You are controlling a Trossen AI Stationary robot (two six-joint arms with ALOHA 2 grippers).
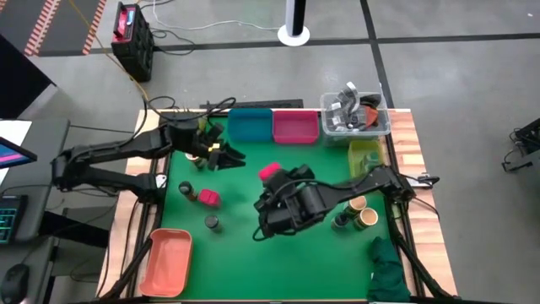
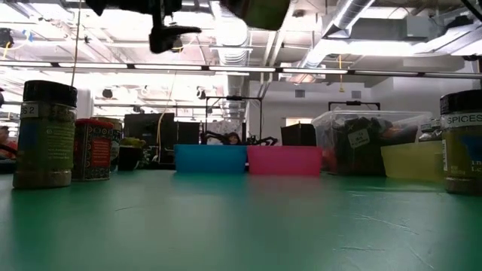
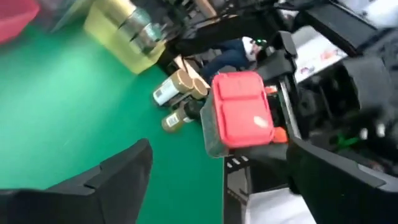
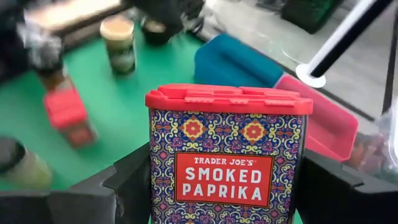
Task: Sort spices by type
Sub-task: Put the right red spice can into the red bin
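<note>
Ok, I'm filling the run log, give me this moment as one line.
right gripper: shut on smoked paprika tin, raised over mat | left gripper: open, empty, facing tin | pink bin: behind

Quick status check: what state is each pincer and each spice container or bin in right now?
Right pincer: shut on the smoked paprika tin.
Smoked paprika tin: upright, lifted off the mat, lid closed.
Left pincer: open, holding nothing.
Blue bin: looks empty.
Pink bin: looks empty.
Second paprika tin: on the mat, free.
</note>
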